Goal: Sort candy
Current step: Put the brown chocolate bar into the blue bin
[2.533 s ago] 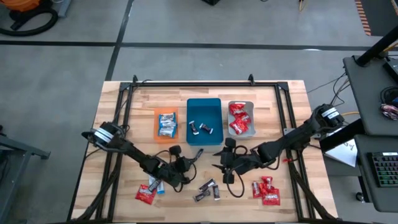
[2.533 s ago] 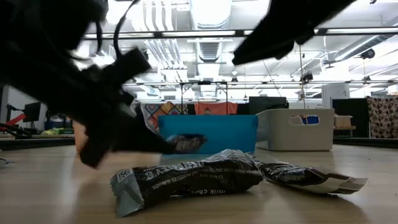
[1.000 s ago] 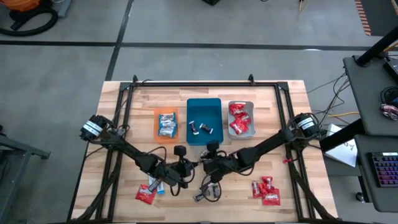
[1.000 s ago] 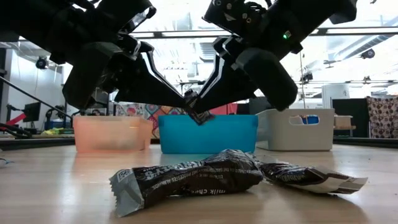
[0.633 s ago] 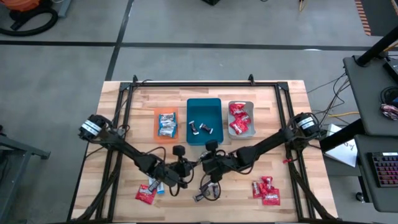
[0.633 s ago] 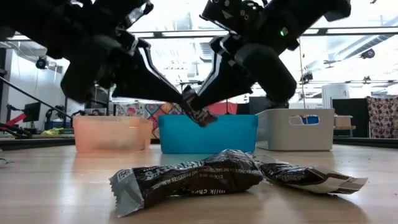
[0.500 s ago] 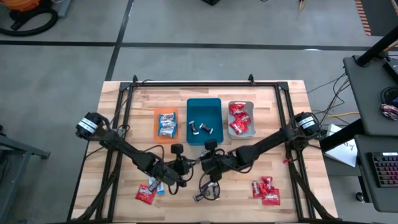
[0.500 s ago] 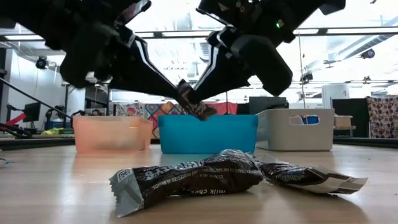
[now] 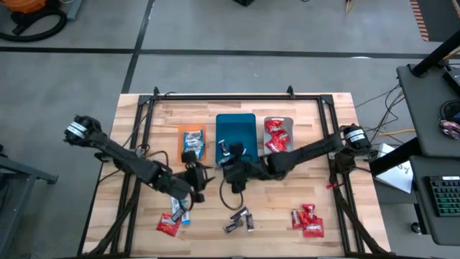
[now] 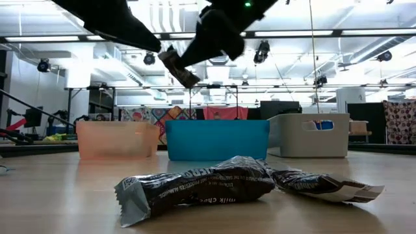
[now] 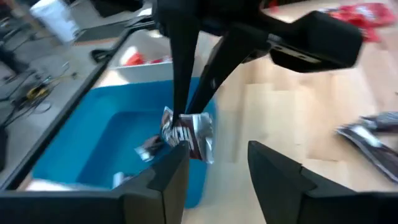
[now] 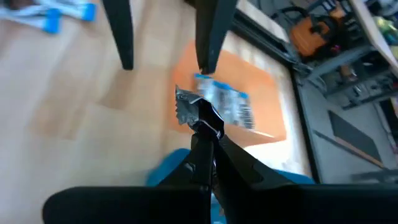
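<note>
Landmark: you had the teal tray (image 9: 236, 127) mid-table.
Right gripper (image 12: 200, 122): pinched a dark candy (image 11: 189, 133) by its top end, above the tray's near edge.
Left gripper (image 11: 217, 162): fingers spread, just beside that candy.
Teal tray: dark candies.
Orange tray (image 9: 191, 143): blue-and-white ones.
Grey tray (image 9: 279, 137): red ones.

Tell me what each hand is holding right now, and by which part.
The right hand pinches a dark brown candy by one end of its wrapper, above the teal tray. The left hand is open, holding nothing.
</note>
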### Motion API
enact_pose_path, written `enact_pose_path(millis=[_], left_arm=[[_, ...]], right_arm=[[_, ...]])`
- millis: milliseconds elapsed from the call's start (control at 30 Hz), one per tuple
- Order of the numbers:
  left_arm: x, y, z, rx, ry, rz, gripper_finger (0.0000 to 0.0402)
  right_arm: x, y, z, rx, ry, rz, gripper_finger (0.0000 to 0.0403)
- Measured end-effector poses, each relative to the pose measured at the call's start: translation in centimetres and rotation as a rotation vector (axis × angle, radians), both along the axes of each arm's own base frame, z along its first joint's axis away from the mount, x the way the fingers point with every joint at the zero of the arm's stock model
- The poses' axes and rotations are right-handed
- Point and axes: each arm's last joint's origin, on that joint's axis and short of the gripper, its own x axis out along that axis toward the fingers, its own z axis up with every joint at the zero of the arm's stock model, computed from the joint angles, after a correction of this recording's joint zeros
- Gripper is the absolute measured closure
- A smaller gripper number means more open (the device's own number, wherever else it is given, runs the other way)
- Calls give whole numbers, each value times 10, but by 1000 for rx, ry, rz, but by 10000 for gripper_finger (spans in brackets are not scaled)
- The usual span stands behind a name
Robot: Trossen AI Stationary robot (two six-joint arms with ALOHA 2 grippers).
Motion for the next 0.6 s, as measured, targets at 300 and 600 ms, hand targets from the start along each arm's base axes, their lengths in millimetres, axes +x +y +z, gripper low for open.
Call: enact_pose_path(millis=[300, 600], left_arm=[[-26, 23, 11, -52, 72, 120, 233], [-46, 18, 1, -566, 349, 57, 232]], right_arm=[[6, -75, 4, 71, 10, -240, 394], [-6, -140, -18, 299, 77, -436, 394]])
